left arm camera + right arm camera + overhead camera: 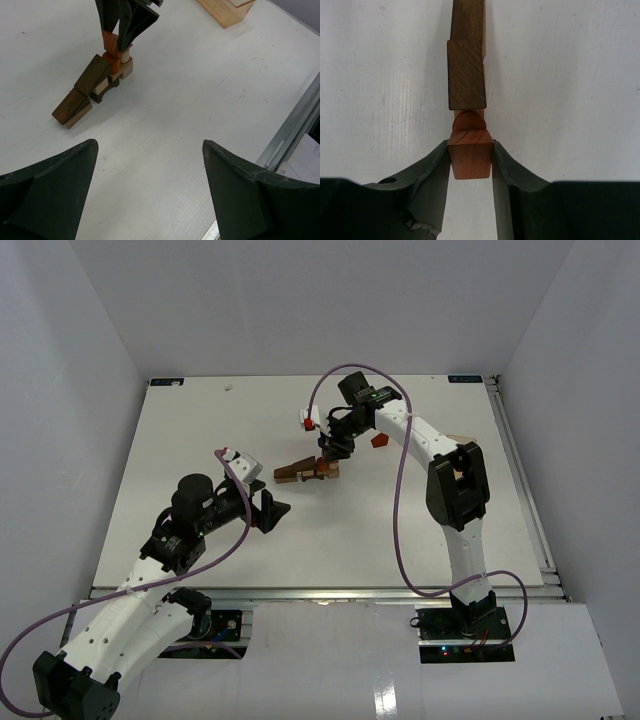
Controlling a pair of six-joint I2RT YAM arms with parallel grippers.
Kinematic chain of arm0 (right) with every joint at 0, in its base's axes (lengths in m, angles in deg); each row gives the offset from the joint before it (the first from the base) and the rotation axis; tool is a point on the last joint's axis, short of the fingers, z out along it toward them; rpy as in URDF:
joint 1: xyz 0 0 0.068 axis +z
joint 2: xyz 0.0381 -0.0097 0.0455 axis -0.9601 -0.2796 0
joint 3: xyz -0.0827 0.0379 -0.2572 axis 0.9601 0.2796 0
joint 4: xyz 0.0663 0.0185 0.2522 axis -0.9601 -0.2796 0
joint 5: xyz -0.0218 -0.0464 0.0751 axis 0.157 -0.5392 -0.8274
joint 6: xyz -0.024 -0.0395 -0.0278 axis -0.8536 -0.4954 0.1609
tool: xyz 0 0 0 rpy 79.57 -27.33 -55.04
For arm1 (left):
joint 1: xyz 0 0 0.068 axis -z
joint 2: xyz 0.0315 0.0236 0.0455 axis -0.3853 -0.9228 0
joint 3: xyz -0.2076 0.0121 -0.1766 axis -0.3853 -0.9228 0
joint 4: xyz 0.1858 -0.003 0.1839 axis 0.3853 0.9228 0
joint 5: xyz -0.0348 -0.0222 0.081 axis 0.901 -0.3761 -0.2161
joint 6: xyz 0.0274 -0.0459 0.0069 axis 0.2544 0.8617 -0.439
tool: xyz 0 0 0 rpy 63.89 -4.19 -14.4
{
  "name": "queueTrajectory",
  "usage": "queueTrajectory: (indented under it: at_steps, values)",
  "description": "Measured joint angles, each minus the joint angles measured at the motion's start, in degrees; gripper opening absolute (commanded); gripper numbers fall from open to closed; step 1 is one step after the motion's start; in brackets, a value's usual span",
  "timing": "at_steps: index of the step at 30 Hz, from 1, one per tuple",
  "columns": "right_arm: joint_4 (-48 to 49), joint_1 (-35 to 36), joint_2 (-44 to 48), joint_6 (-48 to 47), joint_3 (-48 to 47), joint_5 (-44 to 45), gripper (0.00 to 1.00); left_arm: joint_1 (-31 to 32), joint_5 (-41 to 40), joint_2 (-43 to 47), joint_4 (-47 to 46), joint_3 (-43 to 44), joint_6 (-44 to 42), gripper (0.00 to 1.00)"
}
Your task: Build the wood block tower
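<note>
Centrally, low tan-and-dark wood block tower [305, 472], right pincer [470, 145] clamping reddish block [470, 160], left pincer [149, 145] apart.

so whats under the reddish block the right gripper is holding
The reddish block, clamped in the right gripper, is over the wood block tower; a rounded reddish piece shows just below it. Whether they touch cannot be seen.

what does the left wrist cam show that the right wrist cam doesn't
Left wrist only: the open left gripper, the pale slab, the table's rail, and the tower side-on with its tan blocks. Right wrist only: a top-down close-up of a rounded reddish piece beside the red block. Both: the right gripper shut on the red block, and the dark wedges.
</note>
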Motion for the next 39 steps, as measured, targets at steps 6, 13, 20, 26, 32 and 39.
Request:
queueTrajectory:
  at_steps: [6,13,20,26,32,39]
  values:
    - [0.02,0.0,0.0,0.12,0.0,0.29,0.45,0.0,-0.02,0.0,0.0,0.0,-0.19,0.96]
    - [0.21,0.0,0.0,0.19,0.09,0.5,0.49,0.0,-0.02,0.0,0.0,0.0,-0.28,0.96]
    - [0.47,0.0,0.0,0.35,0.09,0.5,0.53,0.0,-0.03,0.02,0.0,0.0,-0.35,0.96]
    - [0.62,0.0,0.0,1.67,-0.07,0.33,0.6,0.0,-0.04,0.13,0.02,0.0,-0.35,0.96]
    - [0.95,-0.35,0.52,3.85,-2.31,-0.93,0.62,0.0,-0.04,0.24,0.03,0.0,-0.35,0.96]
    - [1.39,-3.79,3.75,5.93,-3.7,-3.83,0.63,0.0,-0.11,0.43,0.06,0.0,-0.35,0.96]
